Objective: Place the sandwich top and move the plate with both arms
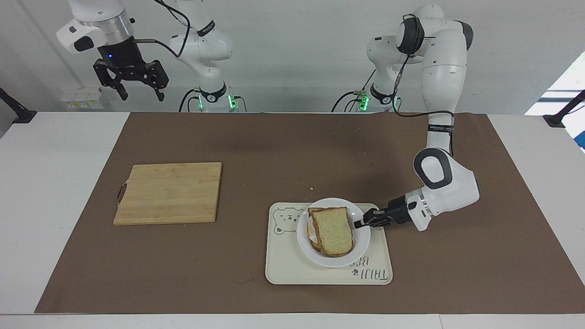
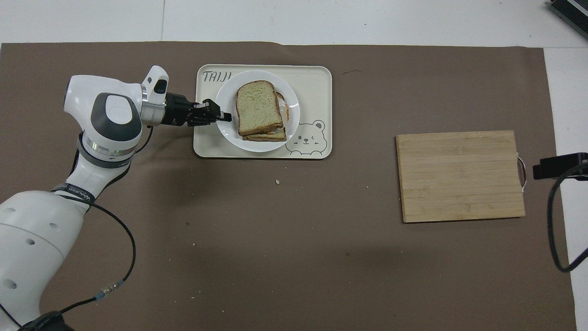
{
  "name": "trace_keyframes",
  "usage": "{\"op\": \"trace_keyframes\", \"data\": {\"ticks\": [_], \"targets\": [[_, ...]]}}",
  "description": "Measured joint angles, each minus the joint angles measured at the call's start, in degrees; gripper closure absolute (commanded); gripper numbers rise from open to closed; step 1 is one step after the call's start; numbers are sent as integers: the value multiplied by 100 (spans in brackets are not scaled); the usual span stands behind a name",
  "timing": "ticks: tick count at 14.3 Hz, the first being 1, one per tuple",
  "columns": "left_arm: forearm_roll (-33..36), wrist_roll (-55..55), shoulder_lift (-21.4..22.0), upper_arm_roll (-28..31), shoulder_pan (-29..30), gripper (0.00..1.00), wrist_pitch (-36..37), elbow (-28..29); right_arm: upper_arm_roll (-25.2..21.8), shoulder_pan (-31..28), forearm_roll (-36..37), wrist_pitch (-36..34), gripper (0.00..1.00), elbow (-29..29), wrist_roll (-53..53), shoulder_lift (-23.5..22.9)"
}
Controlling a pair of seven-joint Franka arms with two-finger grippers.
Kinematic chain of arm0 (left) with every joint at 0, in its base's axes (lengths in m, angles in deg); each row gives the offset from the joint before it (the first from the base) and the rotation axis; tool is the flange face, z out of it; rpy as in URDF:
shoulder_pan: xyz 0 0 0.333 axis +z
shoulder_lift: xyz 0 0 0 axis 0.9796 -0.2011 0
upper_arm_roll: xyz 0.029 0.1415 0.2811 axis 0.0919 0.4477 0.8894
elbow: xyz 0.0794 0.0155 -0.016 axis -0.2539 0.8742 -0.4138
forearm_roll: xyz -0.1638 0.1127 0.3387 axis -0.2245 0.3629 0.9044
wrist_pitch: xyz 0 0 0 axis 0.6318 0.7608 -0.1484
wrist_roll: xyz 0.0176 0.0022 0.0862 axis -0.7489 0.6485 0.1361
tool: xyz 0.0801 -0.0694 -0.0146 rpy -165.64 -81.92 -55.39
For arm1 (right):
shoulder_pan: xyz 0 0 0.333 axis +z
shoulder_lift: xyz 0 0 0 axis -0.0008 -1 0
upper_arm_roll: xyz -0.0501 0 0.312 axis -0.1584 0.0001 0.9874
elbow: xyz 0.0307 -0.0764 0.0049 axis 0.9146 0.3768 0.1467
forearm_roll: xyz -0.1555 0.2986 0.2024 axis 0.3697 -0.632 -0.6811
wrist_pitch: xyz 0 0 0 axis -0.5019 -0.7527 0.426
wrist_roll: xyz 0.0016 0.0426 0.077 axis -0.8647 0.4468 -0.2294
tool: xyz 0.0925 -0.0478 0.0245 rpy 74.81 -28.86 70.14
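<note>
My arms (image 1: pixel 443 68) are glossy white shells with dark grey caps at the joints and silver rings at the wrists. My grippers are black: the left gripper (image 1: pixel 361 222) is slim, the right gripper (image 1: pixel 137 91) blocky under a metal flange with a small blue light. Black cables loop along both arms. Green lights glow at my bases.

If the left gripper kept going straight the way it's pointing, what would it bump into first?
Most likely the sandwich top. The left gripper is shut on the rim of the plate and slants down across it toward the right arm's end of the table. The bread stack lies right in that line, though its exact height is unclear.
</note>
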Motion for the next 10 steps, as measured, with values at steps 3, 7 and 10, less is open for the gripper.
{"op": "trace_keyframes", "data": {"ticks": [3, 7, 10], "targets": [[3, 50, -61, -12, -213, 15, -294, -27, -1, 0, 0, -3, 0, 0, 0, 0], [228, 99, -64, 3, -281, 0, -457, -50, 0, 1, 0, -2, 0, 0, 0, 0], [330, 100, -62, 81, -216, 0, -476, -108, 5, 5, 0, -2, 0, 0, 0, 0]]}}
